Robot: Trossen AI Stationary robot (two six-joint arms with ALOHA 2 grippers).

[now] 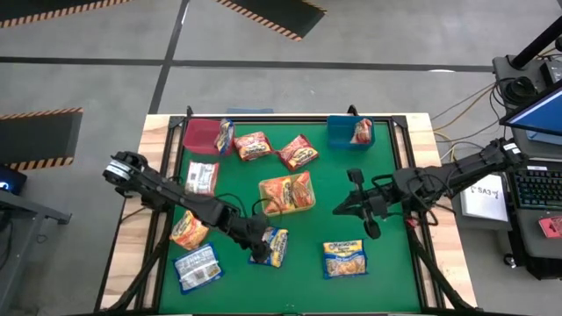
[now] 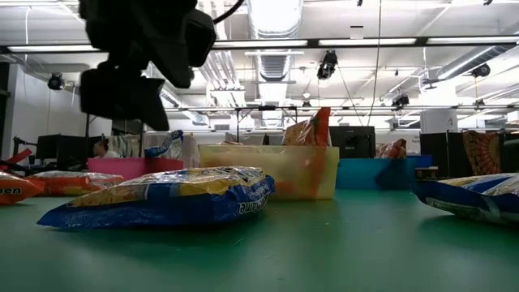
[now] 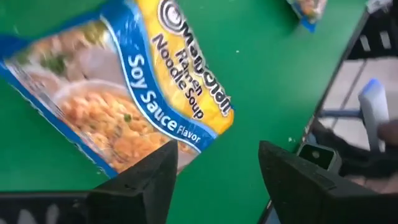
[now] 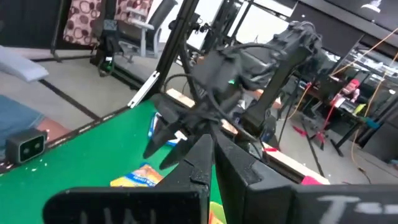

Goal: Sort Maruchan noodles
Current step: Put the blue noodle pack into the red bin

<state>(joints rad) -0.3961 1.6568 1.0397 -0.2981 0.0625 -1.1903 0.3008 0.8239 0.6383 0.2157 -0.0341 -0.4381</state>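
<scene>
A blue and yellow soy-sauce noodle packet (image 1: 272, 247) lies flat on the green mat, filling much of the left wrist view (image 3: 118, 93). My left gripper (image 3: 214, 177) hovers open just above the packet's near-left end (image 1: 256, 239). In the low view it hangs clear above the packet (image 2: 162, 199). My right gripper (image 1: 341, 209) is shut and holds nothing; it hangs over bare mat right of centre, its fingers (image 4: 211, 155) pointing toward the left arm. Other packets lie loose: blue (image 1: 345, 259), blue-and-silver (image 1: 198, 268), orange (image 1: 189, 230), silver (image 1: 202, 177) and two red (image 1: 253, 145) (image 1: 299, 152).
A red bin (image 1: 202, 132) at the far left holds one packet standing against its right wall. A blue bin (image 1: 344, 132) at the far edge holds another. A yellow translucent bin (image 1: 287, 193) with packets sits mid-table. A black frame runs along the table's edges. Bare mat lies between the two grippers.
</scene>
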